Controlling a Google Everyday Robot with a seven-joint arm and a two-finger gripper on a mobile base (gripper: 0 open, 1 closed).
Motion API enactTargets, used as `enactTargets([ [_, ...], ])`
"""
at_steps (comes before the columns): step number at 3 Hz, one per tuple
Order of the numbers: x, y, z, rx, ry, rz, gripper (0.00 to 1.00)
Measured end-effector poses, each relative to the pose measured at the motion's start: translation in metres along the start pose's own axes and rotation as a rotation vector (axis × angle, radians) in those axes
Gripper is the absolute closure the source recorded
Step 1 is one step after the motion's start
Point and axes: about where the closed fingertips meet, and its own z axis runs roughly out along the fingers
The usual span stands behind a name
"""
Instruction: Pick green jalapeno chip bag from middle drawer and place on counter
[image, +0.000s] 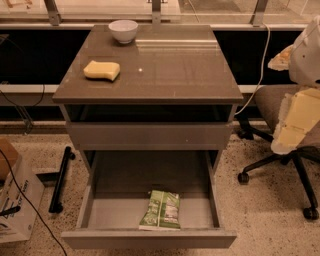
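Note:
The green jalapeno chip bag lies flat on the floor of the open middle drawer, near its front wall and a little right of centre. The counter is the glossy grey-brown top of the cabinet above it. My gripper hangs at the right edge of the view, pale and cream-coloured, beside the cabinet and higher than the counter. It is well apart from the bag and holds nothing that I can see.
A yellow sponge and a white bowl sit on the counter's left and back left. A shallower drawer front is closed above the open one. An office chair stands right, behind the gripper. A cardboard box and a black bar lie on the floor left.

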Motion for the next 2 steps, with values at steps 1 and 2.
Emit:
enactTargets([
  [1, -0.001, 0.0, 0.0, 0.007, -0.007, -0.001, 0.0],
  [2, -0.004, 0.002, 0.022, -0.016, -0.044, -0.002, 0.0],
])
